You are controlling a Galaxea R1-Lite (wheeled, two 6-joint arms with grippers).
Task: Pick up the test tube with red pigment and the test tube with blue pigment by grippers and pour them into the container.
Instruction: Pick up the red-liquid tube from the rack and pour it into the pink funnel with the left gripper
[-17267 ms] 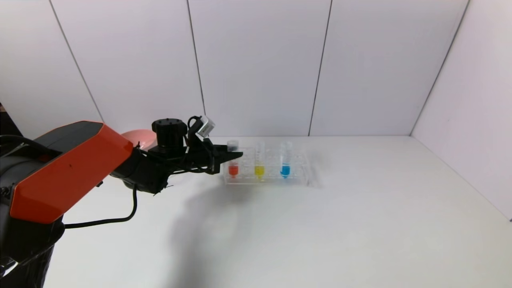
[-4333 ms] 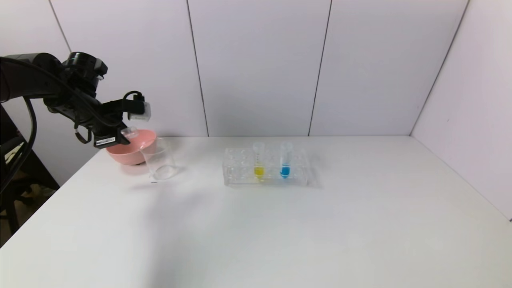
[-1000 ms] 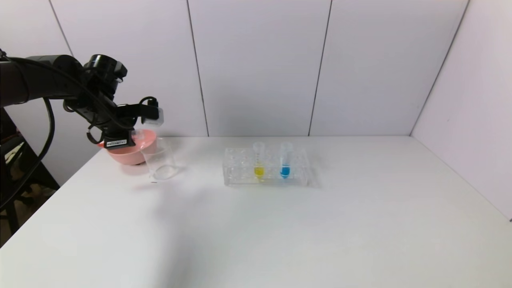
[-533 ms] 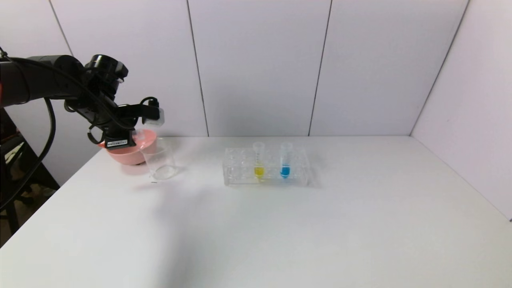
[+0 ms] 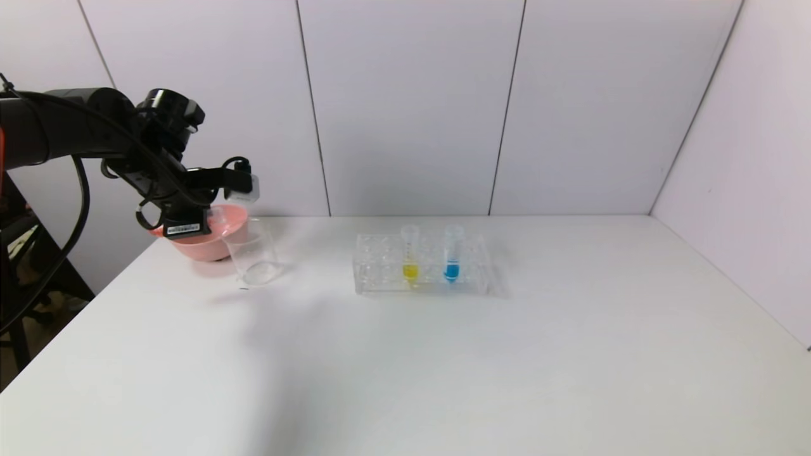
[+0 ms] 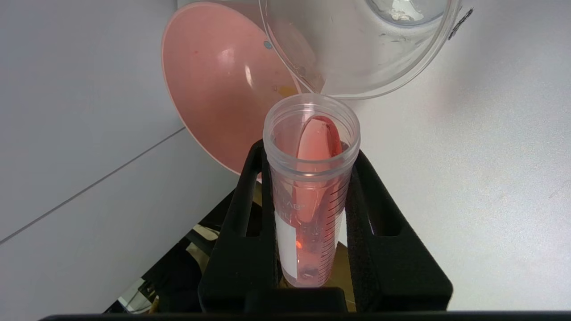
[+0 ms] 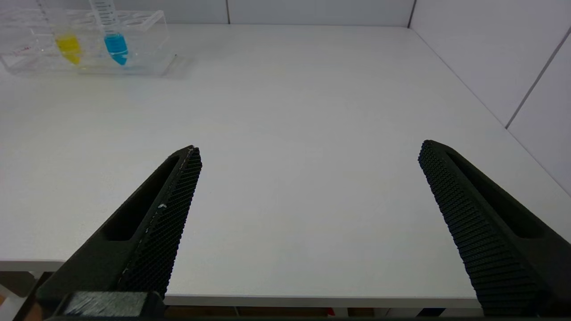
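— Two tubes to pour, and one is in hand: the left claw is clamped on the test tube with red pigment about mid-body, tilted with its mouth toward the container, beside the pink bowl at the far left of the surface.

— How will it handle?

— Light, stiff, smooth plastic, I'd judge; slippery if squeezed near the rounded end. A mid-body hold below the lip looks right, leaving the mouth free. The red liquid lies as a streak along the inner wall, though whether any has reached the container I can't tell.

— And the other one?

— The test tube with blue pigment stands upright in the clear rack, next to the yellow tube. The right claw hangs over the near edge, jaws wide apart, holding nothing.

— Changes?

— Earlier the red tube sat in the rack with the claw at it; over the last second the arm has barely shifted.
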